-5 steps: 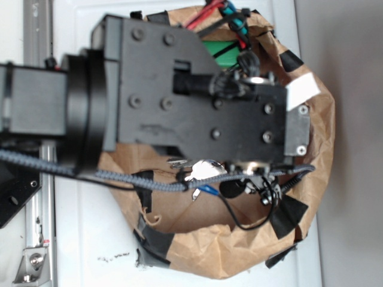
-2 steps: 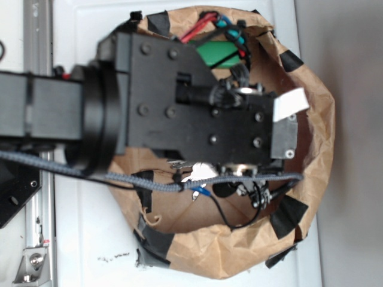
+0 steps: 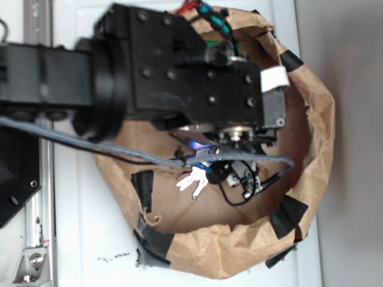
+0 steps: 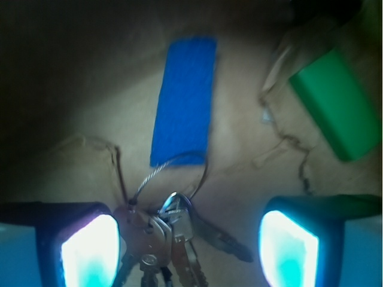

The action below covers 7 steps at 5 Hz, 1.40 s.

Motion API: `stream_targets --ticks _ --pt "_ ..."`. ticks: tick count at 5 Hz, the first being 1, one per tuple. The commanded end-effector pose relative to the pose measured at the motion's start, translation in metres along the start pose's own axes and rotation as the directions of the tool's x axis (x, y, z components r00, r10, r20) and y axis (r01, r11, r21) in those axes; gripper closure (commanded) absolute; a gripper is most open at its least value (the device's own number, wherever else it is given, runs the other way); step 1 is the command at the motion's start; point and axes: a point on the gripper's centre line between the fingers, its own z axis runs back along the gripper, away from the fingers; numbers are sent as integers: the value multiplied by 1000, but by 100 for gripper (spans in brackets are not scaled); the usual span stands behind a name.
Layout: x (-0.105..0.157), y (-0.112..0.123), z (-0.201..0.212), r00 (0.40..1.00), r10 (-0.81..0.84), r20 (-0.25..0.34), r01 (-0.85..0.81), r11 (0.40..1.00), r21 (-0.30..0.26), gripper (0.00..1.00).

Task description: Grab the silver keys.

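Keys [image 4: 161, 239] between open fingers [image 4: 90, 251], green block [image 4: 338, 107] (well apart)

A big brown paper bag [image 3: 311, 149] lies open on a white table [image 3: 84, 239]. Its rim is crumpled and rolled down. Black tape patches [image 3: 288, 217] stick on the rim at about 1, 5, 7 and 9 o'clock. A small white tag [image 3: 274, 79] shows near 2 o'clock. The bag's brown floor [image 3: 179, 206] is bare toward 7 o'clock. A silver metal rail [image 3: 37, 239] runs along the table's left edge, at 9 o'clock from the bag. In the wrist view, a green block [image 4: 338, 104] lies on the crinkled paper at 2 o'clock, tilted. Red and teal wires [image 3: 206, 13] peek over the bag's rim at 12 o'clock.
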Motion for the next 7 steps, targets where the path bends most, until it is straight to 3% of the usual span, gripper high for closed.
stream_targets --ticks 1,2,4,5,7 --pt "0 -1 -7 998 37 46 -35 998 -53 0" --pt "-5 -11 -10 994 67 84 -62 996 -58 0" --pt "1 -21 -1 982 186 -31 -188 976 -111 0" --pt "3 -27 -4 975 220 -20 -221 966 -135 0" --pt "6 -31 -23 965 252 65 -244 963 -111 0"
